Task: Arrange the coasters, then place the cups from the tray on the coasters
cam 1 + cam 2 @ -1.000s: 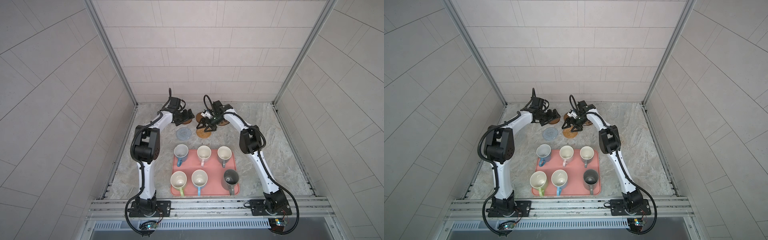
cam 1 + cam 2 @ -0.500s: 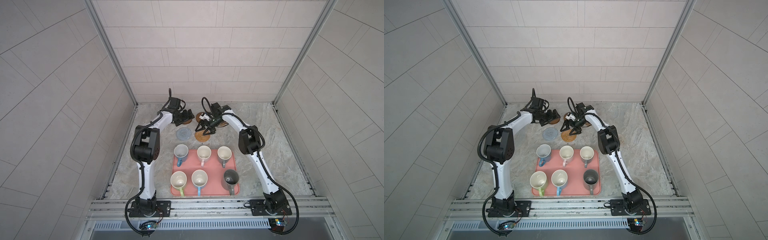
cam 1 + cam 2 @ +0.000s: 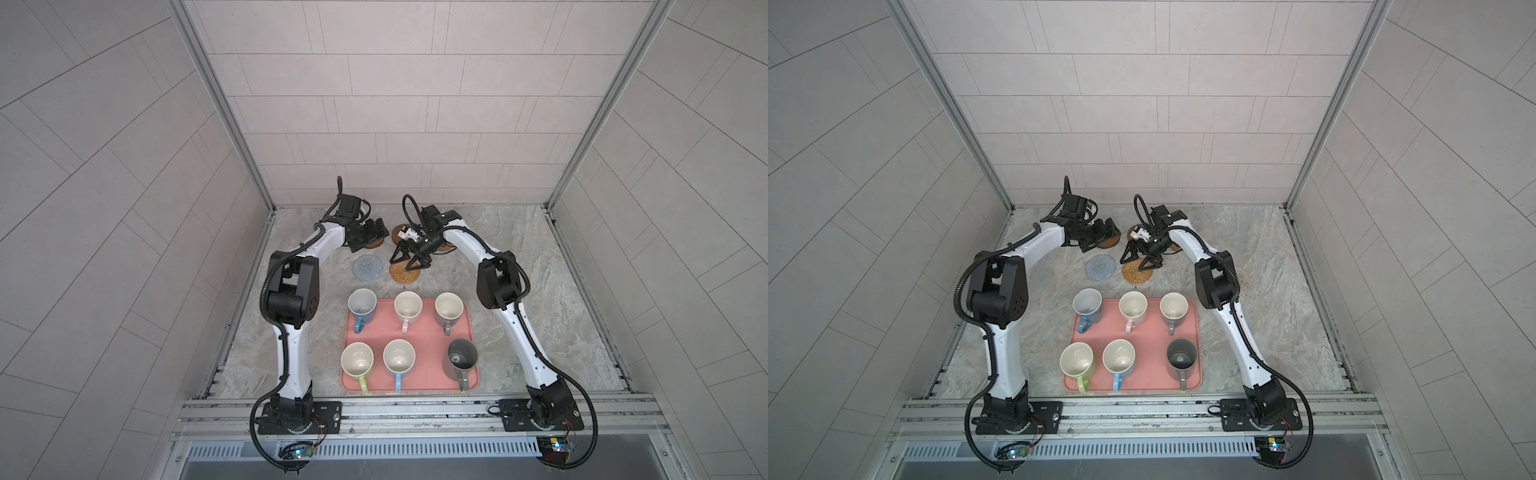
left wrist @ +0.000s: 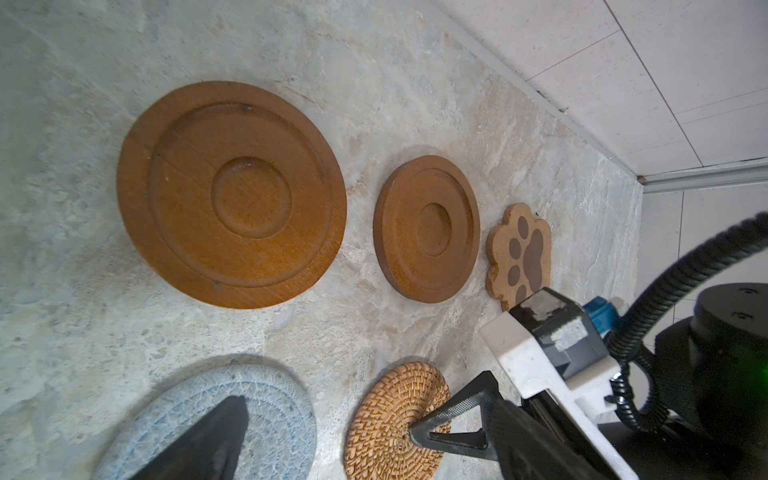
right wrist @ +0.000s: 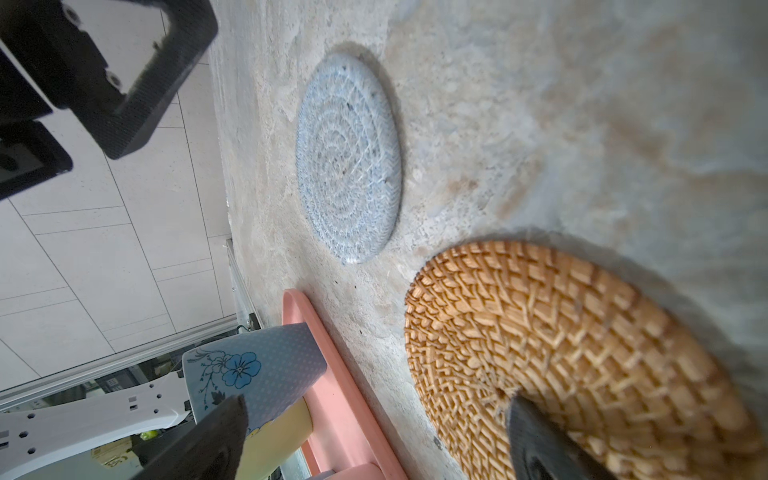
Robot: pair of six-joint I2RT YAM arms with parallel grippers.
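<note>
The right claw [image 3: 409,266] is seen spread wide, with nothing pinched. It is lowered over the golden rattan coaster [image 3: 405,275]. In the right wrist view one of its fingertips [image 5: 536,436] is set at that coaster's centre, while the other is held clear of it, toward the tray; whether the mat is actually touched cannot be told.

Just beside this claw, on the side toward the left arm, the grey-blue coaster [image 3: 368,267] is laid flat on the desk [image 3: 519,257], apart from the rattan one.

The left claw [image 3: 376,235] is likewise spread and empty, held near the grey-blue coaster and a wooden disc [image 4: 232,193]. A second wooden disc [image 4: 426,228] is found just beyond its tips, toward the right arm. The paw-shaped coaster [image 4: 519,251] lies farther along the same line, past the right claw's wrist.

The pale beige coaster [image 3: 1245,280] is glimpsed in a top view by the right arm's elbow, well apart from both claws.

Nearer the arm bases than either claw, the tray [image 3: 428,336] is set down with all six cups on it:
- Row nearer the claws: the blue cup [image 3: 362,303], the pale pink cup [image 3: 408,305] and the grey cup [image 3: 449,307].
- Row farther from the claws: the yellow-green cup [image 3: 357,359], the light blue cup [image 3: 399,357] and the dark grey cup [image 3: 461,359].
</note>
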